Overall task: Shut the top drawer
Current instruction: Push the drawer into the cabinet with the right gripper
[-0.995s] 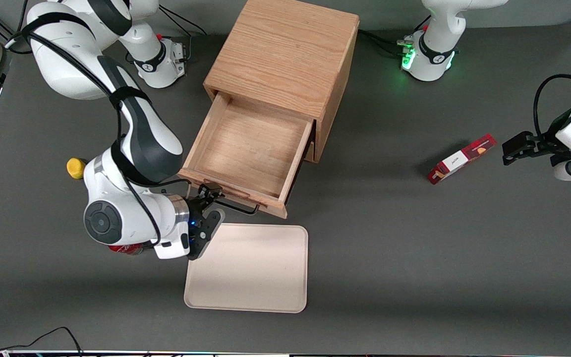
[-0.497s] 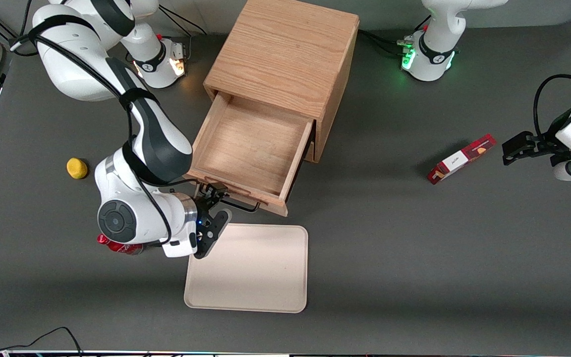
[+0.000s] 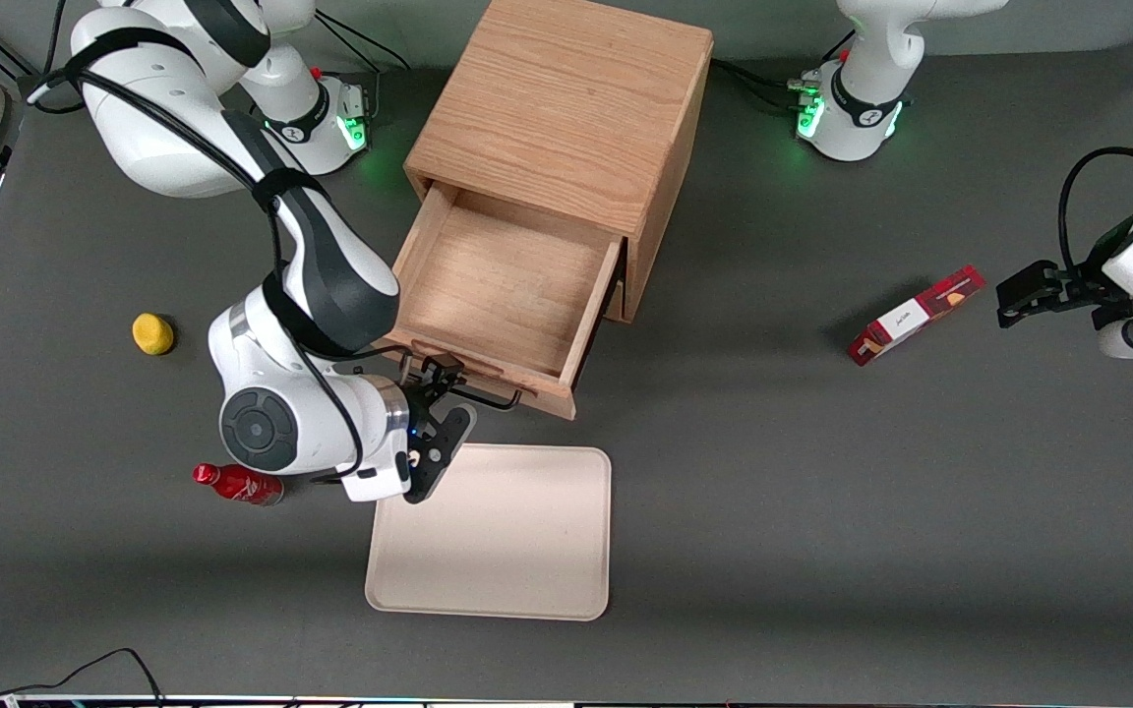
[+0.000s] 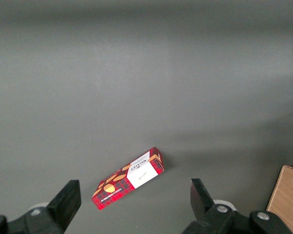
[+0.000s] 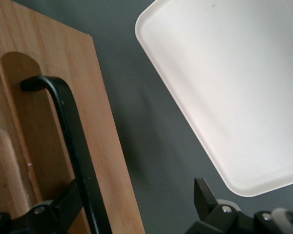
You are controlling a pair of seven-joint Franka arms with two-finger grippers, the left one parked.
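Lying toward the working arm's end of the table are a yellow lump [image 3: 152,333] and a red bottle [image 3: 237,484], its label unreadable. The right arm bends down to the gripper [image 3: 448,401], fingers apart at the black handle [image 5: 71,141] of the top drawer [image 3: 503,290], which stands pulled out of the cabinet [image 3: 566,108] above a cream tray [image 3: 498,536]. The red box's [image 4: 128,178] print is too small to read.

Tray [image 3: 507,551] near open top drawer [image 3: 503,285]

The gripper [image 3: 447,399] has pushed the top drawer [image 3: 503,295] a little farther into the cabinet [image 3: 557,108]
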